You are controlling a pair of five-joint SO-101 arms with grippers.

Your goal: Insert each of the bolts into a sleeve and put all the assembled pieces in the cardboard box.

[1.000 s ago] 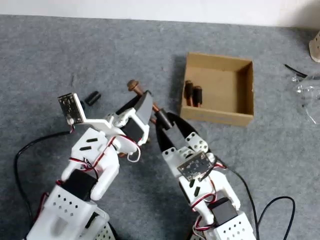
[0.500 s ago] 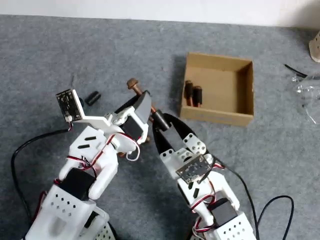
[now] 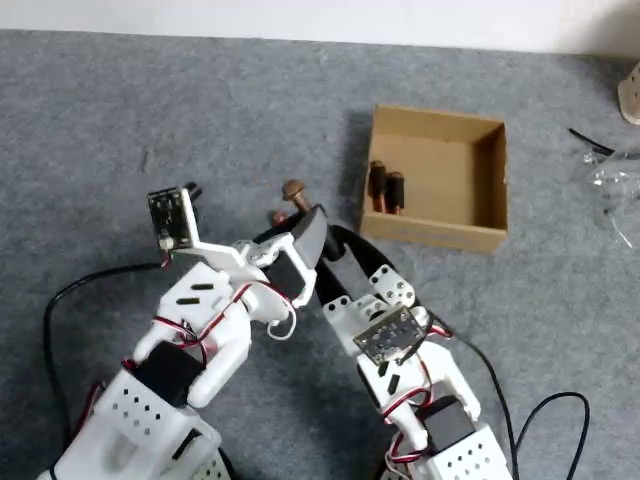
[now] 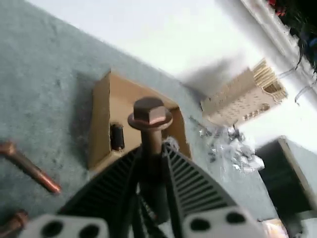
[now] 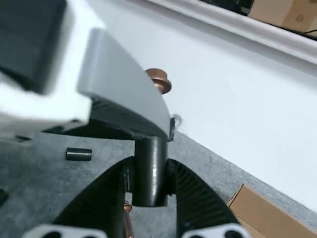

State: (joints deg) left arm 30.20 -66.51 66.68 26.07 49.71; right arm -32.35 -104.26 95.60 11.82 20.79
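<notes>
In the high view the left gripper (image 3: pixel 306 240) and the right gripper (image 3: pixel 338 252) meet at the centre of the frame, just left of the cardboard box (image 3: pixel 430 232) at upper right. There the head of the bolt (image 3: pixel 293 189) pokes out past the left gripper's grey jaw, while the shaft and the grip on it are covered.

The left wrist view settles that: the left gripper is clamped on the bolt's shaft, with the hexagonal head standing clear of the ribbed black jaws.

The right wrist view shows the right gripper clamped on a black sleeve (image 5: pixel 148 181), which stands upright between its jaws. The grey jaw sits directly over the sleeve and the bolt head shows beyond it. That jaw covers the junction, so I cannot tell whether the bolt's tip has entered the sleeve.

Two assembled pieces (image 3: pixel 385 188) lie by the box's left wall. A loose sleeve (image 5: pixel 79 154) rests on the grey carpet (image 3: pixel 100 120), and in the high view it is mostly hidden behind the left arm's camera board (image 3: pixel 168 218). Two loose bolts (image 4: pixel 30 166) lie on the carpet, one of them cut off at the frame edge.
</notes>
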